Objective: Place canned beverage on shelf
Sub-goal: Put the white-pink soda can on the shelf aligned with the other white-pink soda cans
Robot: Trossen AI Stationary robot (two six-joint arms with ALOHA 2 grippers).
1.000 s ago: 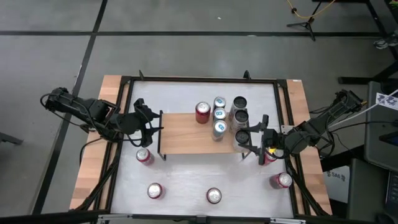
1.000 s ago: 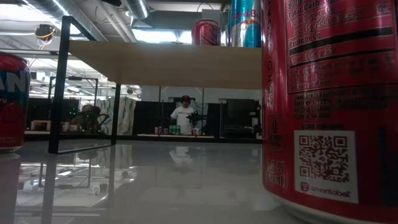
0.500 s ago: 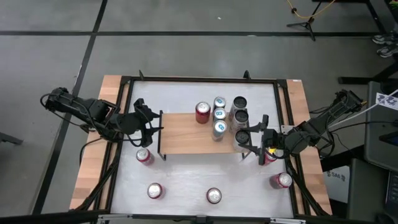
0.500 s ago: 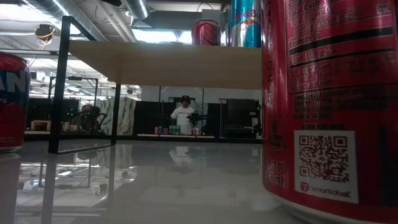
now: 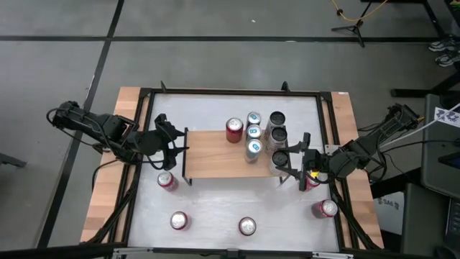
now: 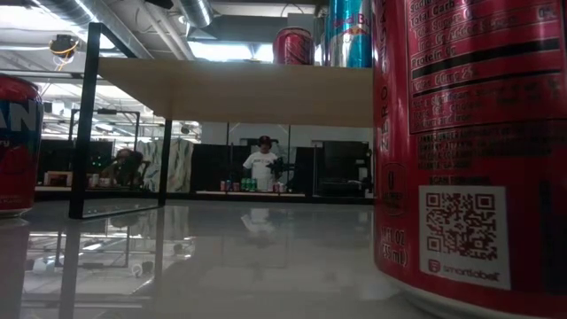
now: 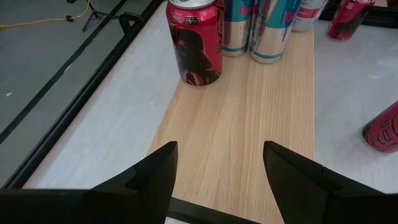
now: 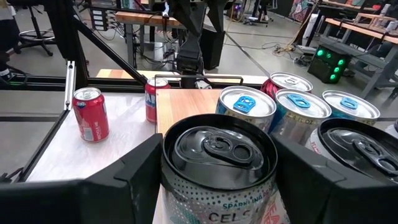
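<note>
seven cans stand on the shelf (image 5: 215, 162); five wait on the table (image 5: 215, 216). right gripper (image 5: 293, 166) grasps a dark can (image 8: 219, 163) at the shelf's right end. left gripper (image 5: 171, 142) hangs released at the left end.

Between the right gripper's (image 8: 217, 186) black fingers stands a can (image 8: 219, 168) with a black lid and a white, speckled wall with dark lettering. Beyond those jaws are silver cans with blue tabs (image 8: 245, 109) and a red cola can (image 8: 91, 114). Ahead of the left gripper's (image 7: 217, 180) black jaws lies the shelf's (image 7: 249, 124) pale wood grain, bearing a red can (image 7: 196, 40) printed with a black helmeted figure. The tabletop (image 5: 215, 216) is white.
</note>
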